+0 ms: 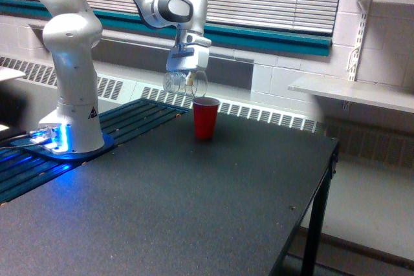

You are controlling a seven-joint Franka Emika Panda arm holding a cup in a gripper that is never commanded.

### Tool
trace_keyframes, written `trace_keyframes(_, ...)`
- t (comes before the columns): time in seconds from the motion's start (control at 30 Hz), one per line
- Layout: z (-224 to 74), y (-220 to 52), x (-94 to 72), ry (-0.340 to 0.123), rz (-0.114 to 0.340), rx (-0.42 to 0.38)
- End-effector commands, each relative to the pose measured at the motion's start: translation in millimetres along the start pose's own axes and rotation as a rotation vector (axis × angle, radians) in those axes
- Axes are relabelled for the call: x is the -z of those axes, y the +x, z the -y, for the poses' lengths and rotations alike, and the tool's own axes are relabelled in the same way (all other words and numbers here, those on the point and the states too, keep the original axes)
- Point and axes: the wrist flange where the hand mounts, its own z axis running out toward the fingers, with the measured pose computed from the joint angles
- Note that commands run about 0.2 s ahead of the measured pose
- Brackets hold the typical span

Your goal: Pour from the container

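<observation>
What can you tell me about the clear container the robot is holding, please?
The container is a small see-through plastic cup or jar, held in the air by the hand from above. It lies tipped on its side, its mouth towards the exterior view's right, just above and left of the red cup's rim. Nothing but the hand touches it. Any contents are too faint to make out.
</observation>
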Motion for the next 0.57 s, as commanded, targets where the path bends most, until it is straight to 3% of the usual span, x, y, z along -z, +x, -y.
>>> trace_keyframes(0.03, -3, 3, 1.2, -0.005, -0.001, 0.006)
trace_keyframes(0.57, -24, 20, 24.3, -0.002, -0.067, -0.064)
